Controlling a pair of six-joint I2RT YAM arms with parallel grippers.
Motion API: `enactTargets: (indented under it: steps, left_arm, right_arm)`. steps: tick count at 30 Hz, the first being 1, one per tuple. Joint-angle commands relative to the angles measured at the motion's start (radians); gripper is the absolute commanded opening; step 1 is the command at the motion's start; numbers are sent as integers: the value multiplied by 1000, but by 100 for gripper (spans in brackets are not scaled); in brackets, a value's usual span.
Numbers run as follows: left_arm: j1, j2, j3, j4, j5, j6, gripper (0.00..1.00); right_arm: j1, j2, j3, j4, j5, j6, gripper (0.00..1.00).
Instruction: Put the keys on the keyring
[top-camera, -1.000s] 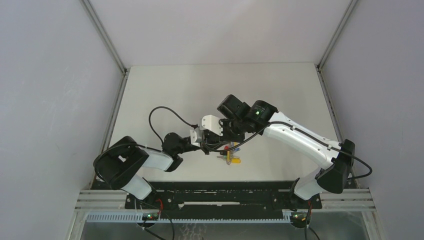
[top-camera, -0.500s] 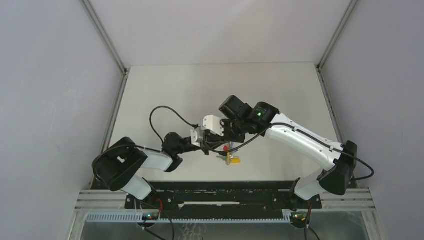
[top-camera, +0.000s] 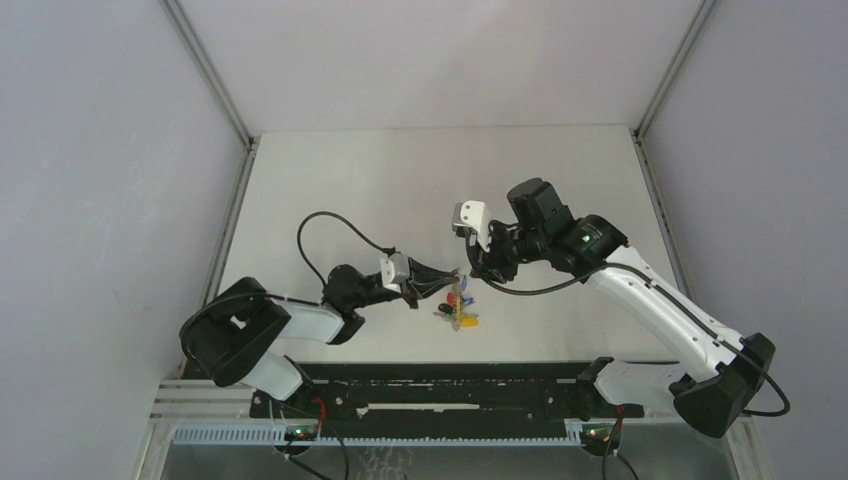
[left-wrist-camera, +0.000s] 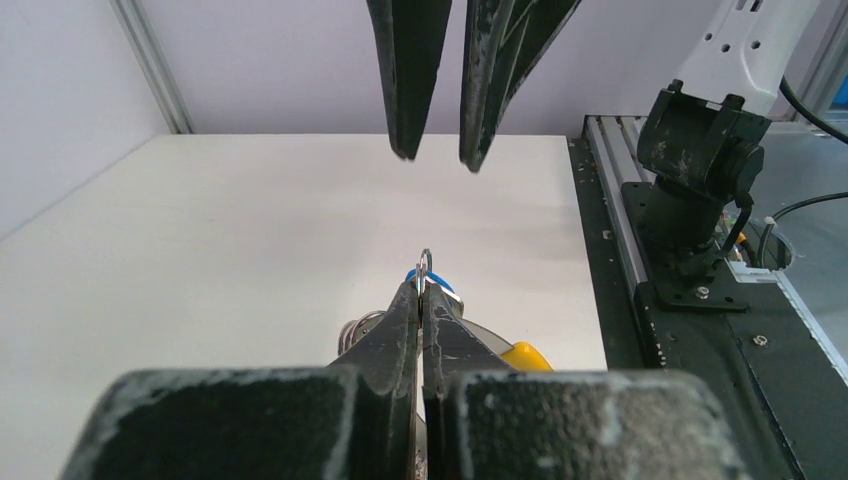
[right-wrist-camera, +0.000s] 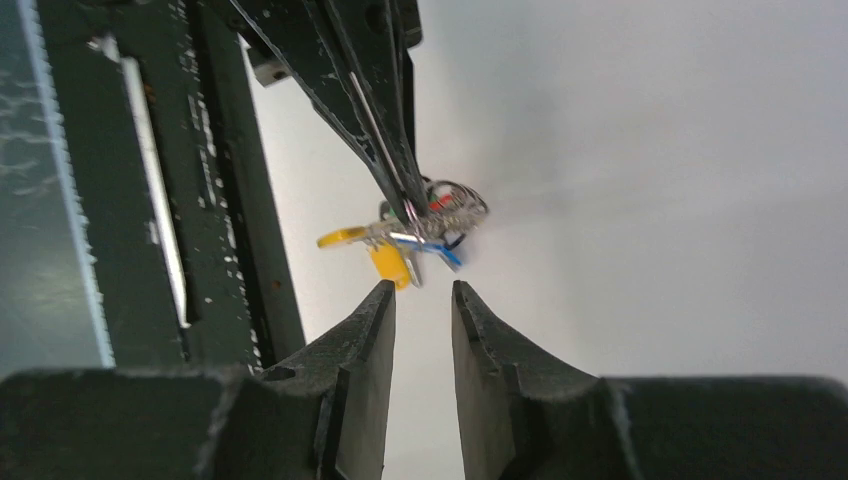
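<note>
The left gripper (left-wrist-camera: 422, 296) is pressed shut, and a thin wire loop stands out just past its tips. I take that loop to be part of the keyring (left-wrist-camera: 426, 262). It is pinched between the two fingers and points the same way they do. Below the tips hang the keys (right-wrist-camera: 405, 240) in a loose bunch. A blue key (left-wrist-camera: 441, 284) shows just behind the loop and a yellow key (right-wrist-camera: 386, 262) hangs at the lower edge. In the top view the bunch is over the table (top-camera: 400, 180). Whether it touches the surface cannot be told.

Taking the loop as the fixed point, the right gripper (right-wrist-camera: 422, 292) faces it from the far side. Its fingers are spread with a narrow gap and nothing is between them. In the left wrist view the two right fingertips hang above the loop and clear of it, and the gap sits almost in line with the wire. In the right wrist view the bunch lies straight ahead of the gap, near but not touching. The left fingers slant down onto it from above.

So the left arm is on the keyring and the right arm is the free one, close by. The two pairs of fingers point roughly at each other, tip to tip. The next move likely depends on the right fingers travelling along their own length toward the loop. They must stay centred on that thin wire and not snag the hanging keys beside it.
</note>
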Motion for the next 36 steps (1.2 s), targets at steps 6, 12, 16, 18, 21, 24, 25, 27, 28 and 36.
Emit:
enactTargets:
  steps: [6,12,16,18,21,24,25,27,28,36]
  left_arm:
    - [1,-78,-19,53,-27,17,0]
    - [1,-89,-22,53,-26,18,0]
    - [1,-92,-23,53,-26,17,0]
    - [1,-90,-22,53,-26,16,0]
    - [1,-87,-20,53,-22,14,0]
    - [1,-88,-21,53,-24,14,0]
    - [1,-88,-23,53,-25,14,0]
    - [1,-91,-24,53,-26,14,0]
    - [1,-94,-25,53,-29,13,0]
    - [16,-128,-43,53,-37,17,0]
  right_arm:
    - [-21,61,-7,101,-180,42,26]
    - [-27,74,-35,118,-175,40,23]
    - [-30,87,-35,112,-171,36,19]
    - [-31,88,-35,110,-174,32,15]
    - [-34,87,-35,109,-177,27,9]
    - [-38,86,-35,103,-176,22,0]
    - [-39,86,-35,101,-177,21,0]
    - [-40,86,-35,96,-183,18,0]
    - [-41,88,-35,91,-181,18,0]
    - [-66,95,-35,66,-150,37,0]
